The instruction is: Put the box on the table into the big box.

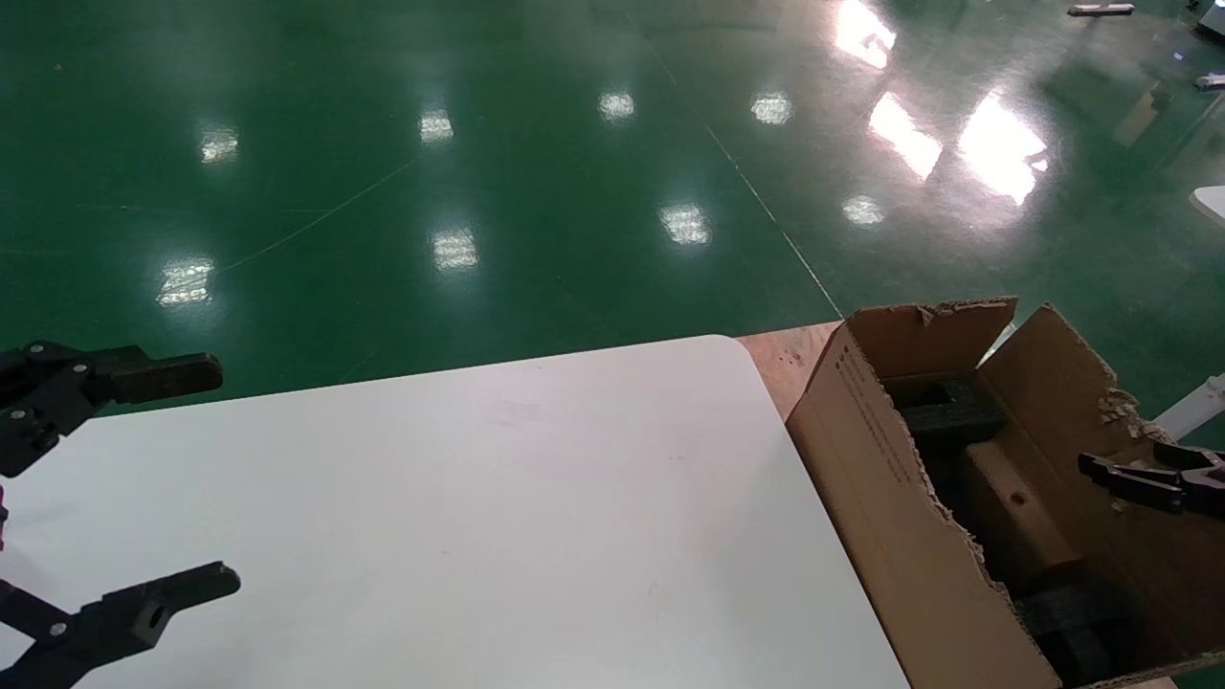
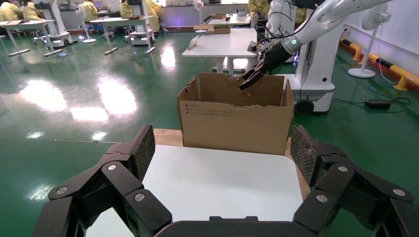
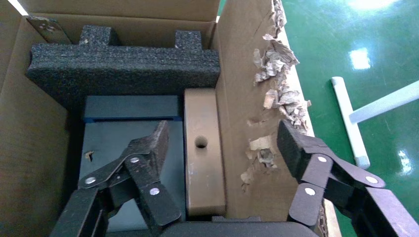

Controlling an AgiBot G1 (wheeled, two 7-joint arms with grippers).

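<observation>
Small flat brown cardboard box (image 3: pixel 203 148) lies on edge inside the large torn brown carton (image 1: pixel 890 478), against its wall.
Right gripper (image 3: pixel 222 148) hangs over it, jaws apart and empty; left gripper (image 1: pixel 182 478), spread wide, sits at 9 o'clock over the white tabletop (image 1: pixel 498 517).

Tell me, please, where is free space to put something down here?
The table is bare between the open left gripper and the big box. Inside that carton it is crowded: the box stands on edge beside foam blocks, under the open right gripper.
</observation>
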